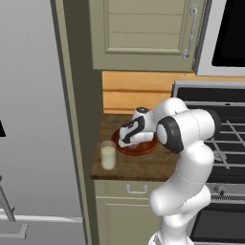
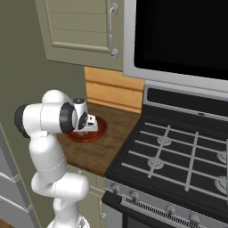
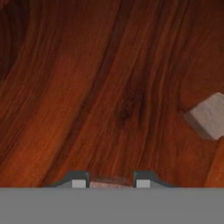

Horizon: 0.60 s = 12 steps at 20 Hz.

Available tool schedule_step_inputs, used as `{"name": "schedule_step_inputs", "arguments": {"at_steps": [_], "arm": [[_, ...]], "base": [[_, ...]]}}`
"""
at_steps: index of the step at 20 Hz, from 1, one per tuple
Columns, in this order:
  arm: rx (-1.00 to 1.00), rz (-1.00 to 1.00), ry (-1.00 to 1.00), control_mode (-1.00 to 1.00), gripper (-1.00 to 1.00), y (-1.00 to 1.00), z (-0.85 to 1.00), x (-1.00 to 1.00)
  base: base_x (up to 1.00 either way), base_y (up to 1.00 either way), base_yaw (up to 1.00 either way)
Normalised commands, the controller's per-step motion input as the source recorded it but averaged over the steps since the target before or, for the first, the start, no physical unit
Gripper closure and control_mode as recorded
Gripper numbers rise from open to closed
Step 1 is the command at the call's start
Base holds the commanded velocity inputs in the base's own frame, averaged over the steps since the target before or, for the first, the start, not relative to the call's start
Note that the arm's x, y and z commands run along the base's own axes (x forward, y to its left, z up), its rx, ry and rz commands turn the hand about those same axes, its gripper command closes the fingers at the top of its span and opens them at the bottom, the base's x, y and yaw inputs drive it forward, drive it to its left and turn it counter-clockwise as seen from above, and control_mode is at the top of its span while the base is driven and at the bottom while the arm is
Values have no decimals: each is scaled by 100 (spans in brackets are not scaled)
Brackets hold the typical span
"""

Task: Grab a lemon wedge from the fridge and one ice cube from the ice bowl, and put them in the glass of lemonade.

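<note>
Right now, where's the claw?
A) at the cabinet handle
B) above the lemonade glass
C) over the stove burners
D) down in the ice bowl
D: in the hand view the claw is low over the reddish-brown inside of the bowl, with a pale cube lying off to one side; the glass stands apart on the counter.

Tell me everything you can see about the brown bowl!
The ice bowl is round, shallow and dark reddish-brown, with streaky wood grain inside. It sits flat on the wooden counter, right of the glass of lemonade. The gripper reaches down into it, with a pale ice cube between its tips. Another cube lies inside.
</note>
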Motion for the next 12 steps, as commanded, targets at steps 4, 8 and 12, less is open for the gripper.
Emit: {"name": "schedule_step_inputs", "arguments": {"at_steps": [4, 8, 12], "arm": [[0, 0, 0, -100, 100, 0, 0, 0], [0, 0, 0, -100, 100, 0, 7, 0], [0, 0, -6, -100, 100, 2, 69, -7]], "base": [[0, 0, 0], [0, 0, 0], [0, 0, 0]]}}
